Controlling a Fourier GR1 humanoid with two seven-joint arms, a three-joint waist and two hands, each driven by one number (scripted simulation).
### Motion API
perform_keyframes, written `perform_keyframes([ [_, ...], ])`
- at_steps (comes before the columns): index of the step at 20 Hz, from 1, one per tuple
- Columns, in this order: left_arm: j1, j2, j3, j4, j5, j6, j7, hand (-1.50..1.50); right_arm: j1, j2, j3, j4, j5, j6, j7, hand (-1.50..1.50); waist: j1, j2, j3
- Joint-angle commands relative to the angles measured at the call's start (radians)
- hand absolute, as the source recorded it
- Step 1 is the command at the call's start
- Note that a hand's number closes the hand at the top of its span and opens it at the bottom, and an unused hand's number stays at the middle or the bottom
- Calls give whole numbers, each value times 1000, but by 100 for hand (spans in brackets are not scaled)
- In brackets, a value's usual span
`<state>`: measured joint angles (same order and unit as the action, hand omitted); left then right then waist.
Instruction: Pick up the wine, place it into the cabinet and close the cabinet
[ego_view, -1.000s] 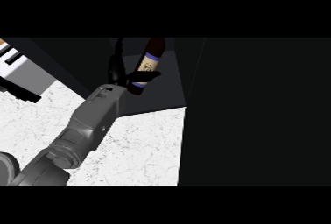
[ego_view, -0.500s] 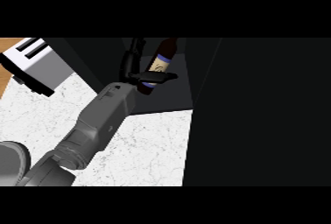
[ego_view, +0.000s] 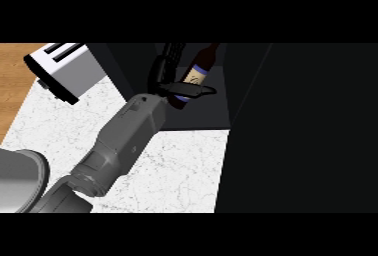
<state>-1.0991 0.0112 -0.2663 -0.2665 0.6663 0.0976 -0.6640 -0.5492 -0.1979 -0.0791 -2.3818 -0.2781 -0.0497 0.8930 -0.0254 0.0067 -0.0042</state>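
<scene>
Starting at the lower left of the frame, a grey forearm (ego_view: 122, 145) is seen rising from the bottom edge and slanting up toward the middle top. A rounded grey shape (ego_view: 18, 180) is seen at the lower left edge, just beside the arm. Under the arm, the white speckled counter (ego_view: 184, 170) is spread across the lower middle of the frame. Which arm this is cannot be told for sure, but it is taken as the left one, since it comes in from the left side. Higher up, at the end of the arm, the black left hand (ego_view: 171, 75) is seen in the upper middle of the frame. Its fingers are straight and open beside the wine bottle (ego_view: 198, 75), with the thumb laid across the bottle's lower part. The bottle is dark, with a pale label and a blue band, and it is tilted, with its neck pointing to the top of the frame. It is inside the dark opening of the cabinet (ego_view: 207, 107), above the counter's far edge. A big black panel (ego_view: 303, 130) fills the right side of the frame. At the upper left, a white toaster (ego_view: 63, 70) is seen, with a wooden floor (ego_view: 18, 80) beside it.
</scene>
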Motion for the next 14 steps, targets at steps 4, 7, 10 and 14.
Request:
perform_keyframes([
  [4, 81, -11, -73, -245, -53, 92, 74, -150, 18, -17, -13, -67, 4, -33, 49, -150, 42, -22, 5],
  [7, 131, 15, -98, -390, -68, 73, 172, -150, -5, -23, 3, -78, 38, -65, 76, -150, 52, -25, 4],
  [10, 241, -10, -209, -561, -71, 176, 175, -150, -24, -45, -15, -64, -7, -50, 89, -150, 44, -28, 4],
  [14, 330, -11, -298, -755, -46, 322, 249, -150, -57, -56, -13, -69, -21, -64, 110, -150, 25, -20, 4],
])
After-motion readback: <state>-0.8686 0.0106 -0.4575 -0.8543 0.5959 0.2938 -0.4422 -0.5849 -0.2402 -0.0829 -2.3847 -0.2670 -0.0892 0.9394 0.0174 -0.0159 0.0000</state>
